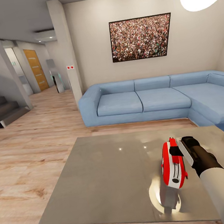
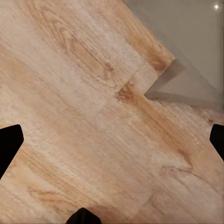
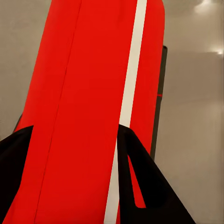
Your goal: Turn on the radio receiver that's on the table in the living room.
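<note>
The red radio receiver [image 1: 172, 169] with its white band stands on end, tilted, over the right part of the grey table [image 1: 110, 176]. I cannot tell whether its lower end touches the top. My right gripper [image 1: 175, 151] is shut on the radio's upper end. In the right wrist view the red body [image 3: 88, 93] sits between the black fingers [image 3: 144, 186]. My left gripper [image 2: 113, 140] hangs open over the wood floor beside a corner of the table [image 2: 196, 42], with nothing between its fingers.
A blue L-shaped sofa [image 1: 142, 100] runs behind the table and along the right. A crowd picture [image 1: 140, 37] hangs above it. A pillar [image 1: 66, 50], stairs [image 1: 1, 109] and a hallway lie to the left, with wood floor [image 1: 28, 152] all around.
</note>
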Tool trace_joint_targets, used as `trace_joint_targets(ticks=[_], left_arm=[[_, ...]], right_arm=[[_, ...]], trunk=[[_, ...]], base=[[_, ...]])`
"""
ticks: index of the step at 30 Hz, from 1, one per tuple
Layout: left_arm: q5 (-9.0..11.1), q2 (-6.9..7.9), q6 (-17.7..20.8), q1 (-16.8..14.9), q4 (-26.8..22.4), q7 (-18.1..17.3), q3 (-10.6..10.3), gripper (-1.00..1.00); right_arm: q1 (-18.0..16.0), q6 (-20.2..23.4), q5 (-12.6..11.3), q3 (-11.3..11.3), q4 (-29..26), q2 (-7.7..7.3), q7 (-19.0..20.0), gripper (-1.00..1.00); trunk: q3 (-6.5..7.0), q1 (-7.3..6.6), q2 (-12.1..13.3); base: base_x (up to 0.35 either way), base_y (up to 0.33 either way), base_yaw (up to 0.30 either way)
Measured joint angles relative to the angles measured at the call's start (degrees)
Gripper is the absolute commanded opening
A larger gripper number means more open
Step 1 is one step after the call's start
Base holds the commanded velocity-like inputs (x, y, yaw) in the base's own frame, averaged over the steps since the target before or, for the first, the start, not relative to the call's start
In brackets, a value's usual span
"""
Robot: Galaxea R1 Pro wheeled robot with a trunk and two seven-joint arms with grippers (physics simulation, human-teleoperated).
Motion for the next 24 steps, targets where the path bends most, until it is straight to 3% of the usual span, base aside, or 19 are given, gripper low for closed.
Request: trace_joint_targets(ticks=[24], left_arm=[[0.0, -0.12, 0.0, 0.0, 0.01, 0.0, 0.03, 1.0]], right_arm=[[0.0, 0.01, 0.0, 0.0, 0.03, 0.03, 0.0, -1.0]], trunk=[[4.31, -5.27, 9.63]], base=[[0.0, 0.0, 0.0]])
